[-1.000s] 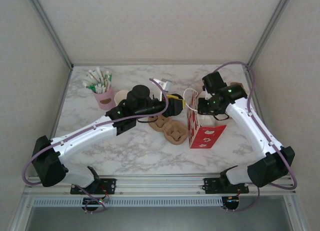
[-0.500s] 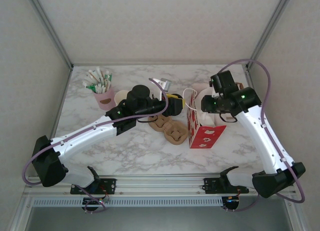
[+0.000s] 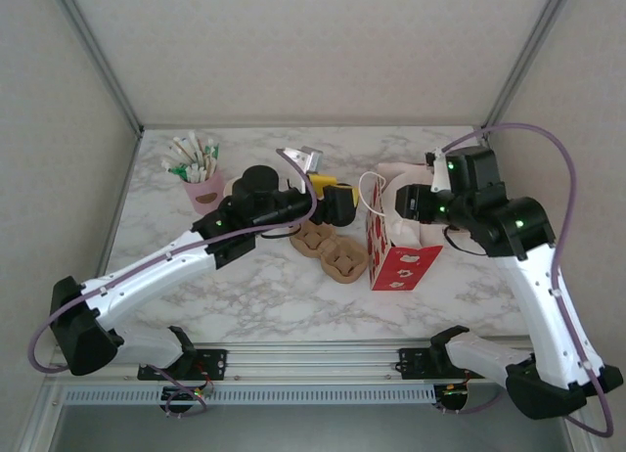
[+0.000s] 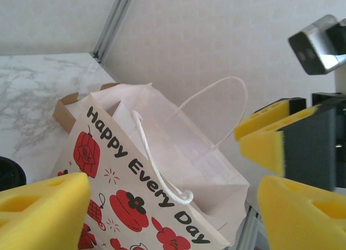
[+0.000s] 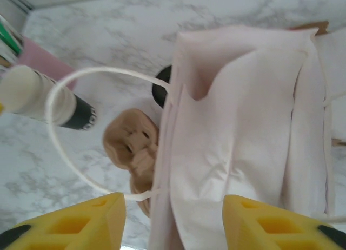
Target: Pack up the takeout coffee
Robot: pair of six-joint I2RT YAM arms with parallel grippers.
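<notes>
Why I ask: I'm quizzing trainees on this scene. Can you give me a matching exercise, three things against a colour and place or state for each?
Things
1. paper bag
2. cup carrier
3. pink cup

Descriptions
A. at the far left, stuffed with sticks
B. white with red print, standing open
C. brown, lying flat just left of the bag

Pairs: 1-B, 2-C, 3-A
</notes>
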